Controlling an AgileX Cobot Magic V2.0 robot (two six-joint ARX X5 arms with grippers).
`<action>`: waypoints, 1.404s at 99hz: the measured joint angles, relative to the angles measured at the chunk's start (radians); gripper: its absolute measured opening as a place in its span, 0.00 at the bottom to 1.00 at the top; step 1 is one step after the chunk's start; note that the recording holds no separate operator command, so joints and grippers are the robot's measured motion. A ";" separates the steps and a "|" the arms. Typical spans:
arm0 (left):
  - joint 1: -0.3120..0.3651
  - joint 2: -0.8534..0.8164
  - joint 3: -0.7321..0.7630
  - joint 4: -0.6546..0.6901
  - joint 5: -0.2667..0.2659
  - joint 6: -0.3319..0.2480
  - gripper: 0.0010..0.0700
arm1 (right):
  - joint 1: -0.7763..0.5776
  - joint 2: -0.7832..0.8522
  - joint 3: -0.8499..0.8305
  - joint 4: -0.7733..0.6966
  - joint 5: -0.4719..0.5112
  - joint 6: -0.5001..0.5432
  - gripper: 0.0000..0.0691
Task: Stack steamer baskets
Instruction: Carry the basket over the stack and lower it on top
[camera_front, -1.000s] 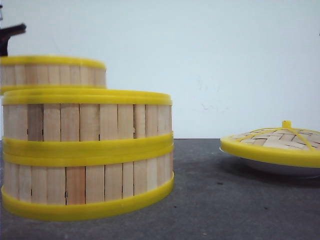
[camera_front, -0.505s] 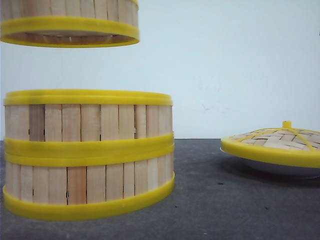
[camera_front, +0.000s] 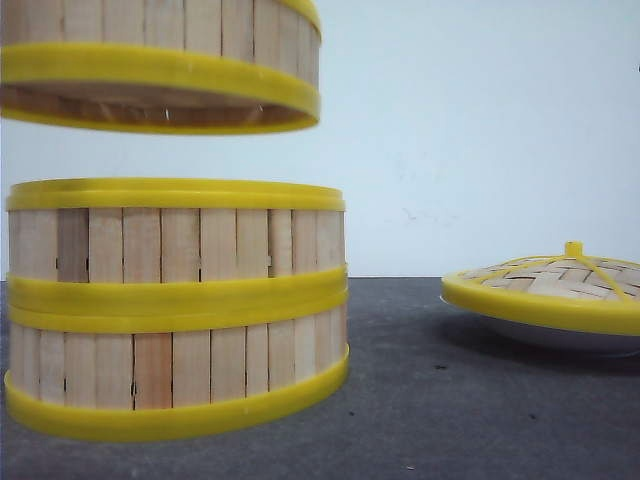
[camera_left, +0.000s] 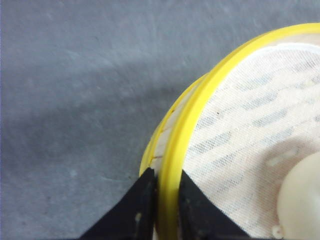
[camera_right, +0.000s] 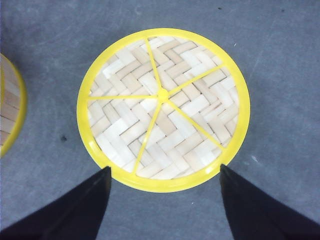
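Two steamer baskets stand stacked at the left of the table, the upper one (camera_front: 175, 240) on the lower one (camera_front: 175, 370). A third steamer basket (camera_front: 160, 60) hangs in the air above the stack, a clear gap under it. My left gripper (camera_left: 166, 182) is shut on that basket's yellow rim (camera_left: 190, 120), one finger inside, one outside. A white cloth liner (camera_left: 250, 130) and a pale round bun (camera_left: 302, 200) lie inside it. My right gripper (camera_right: 165, 172) is open above the domed woven lid (camera_right: 162, 107), holding nothing.
The lid (camera_front: 555, 285) rests on a white plate (camera_front: 560, 335) at the right of the dark grey table (camera_front: 420, 400). A white wall is behind. In the right wrist view a steamer basket's edge (camera_right: 10, 107) shows beside the lid.
The third basket rose from behind the stack into the air, then came forward and right and a little lower, over the stack. The stack and lid have not moved.
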 joint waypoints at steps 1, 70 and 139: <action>-0.002 0.000 -0.004 0.001 0.000 0.000 0.03 | 0.000 0.000 0.000 0.000 0.000 0.000 0.61; -0.050 -0.002 -0.154 0.184 0.000 -0.013 0.03 | 0.000 0.000 0.000 0.000 0.000 0.000 0.61; -0.050 -0.002 -0.154 0.222 -0.045 -0.014 0.03 | 0.000 0.000 0.000 0.000 0.000 0.000 0.61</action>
